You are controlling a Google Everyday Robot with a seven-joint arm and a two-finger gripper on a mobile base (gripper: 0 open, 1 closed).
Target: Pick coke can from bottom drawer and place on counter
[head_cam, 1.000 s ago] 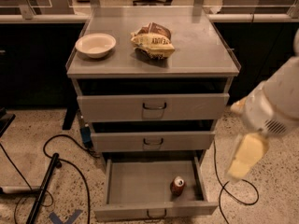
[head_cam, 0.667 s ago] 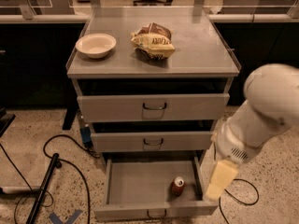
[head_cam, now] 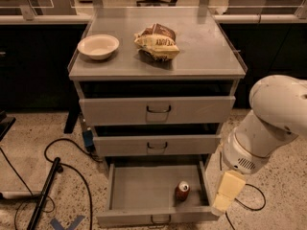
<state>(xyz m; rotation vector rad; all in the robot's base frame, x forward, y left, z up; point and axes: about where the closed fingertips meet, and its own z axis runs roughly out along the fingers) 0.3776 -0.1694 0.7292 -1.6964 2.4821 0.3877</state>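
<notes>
Gripper [head_cam: 222,202] sank beside bottom drawer's [head_cam: 139,189] right wall.

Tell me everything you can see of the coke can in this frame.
The coke can is small, red, metallic-looking with a paler top. It stands upright on the floor of the open bottom drawer, toward the front right. Nothing touches it but the floor; the gripper hangs right of it, beyond the drawer wall.

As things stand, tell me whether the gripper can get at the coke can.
Probably yes. The bottom drawer is pulled open with nothing over the coke can, and the gripper hangs just to its right at the drawer's right wall.
</notes>
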